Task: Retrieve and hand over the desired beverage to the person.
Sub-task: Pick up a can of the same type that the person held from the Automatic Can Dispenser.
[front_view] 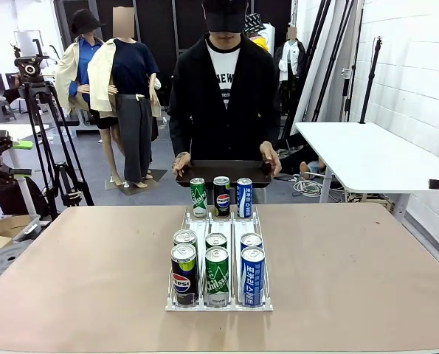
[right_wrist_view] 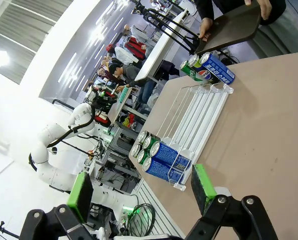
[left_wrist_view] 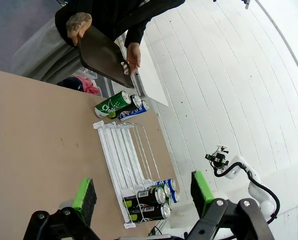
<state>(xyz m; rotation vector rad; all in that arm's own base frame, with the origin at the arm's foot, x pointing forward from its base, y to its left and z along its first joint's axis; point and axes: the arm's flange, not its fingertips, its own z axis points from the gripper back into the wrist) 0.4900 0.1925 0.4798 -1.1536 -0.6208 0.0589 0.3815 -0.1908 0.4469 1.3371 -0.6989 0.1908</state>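
My left fingers [left_wrist_view: 84, 197] and right fingers [right_wrist_view: 203, 182] spread, empty.
The cans [front_view: 218, 274] crowd the rack [front_view: 237, 225]; a wide reach could topple a neighbour.

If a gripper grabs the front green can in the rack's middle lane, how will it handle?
The green can looks like smooth, glossy metal, so it is probably slippery. It stands tall and narrow, so a push may tip it, though the wire dividers of the rack would likely catch it.

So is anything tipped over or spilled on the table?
Nothing stands out. Six cans stand upright at the near end of the rack, three more stand upright by its far end, near the person's tray. No spill shows.
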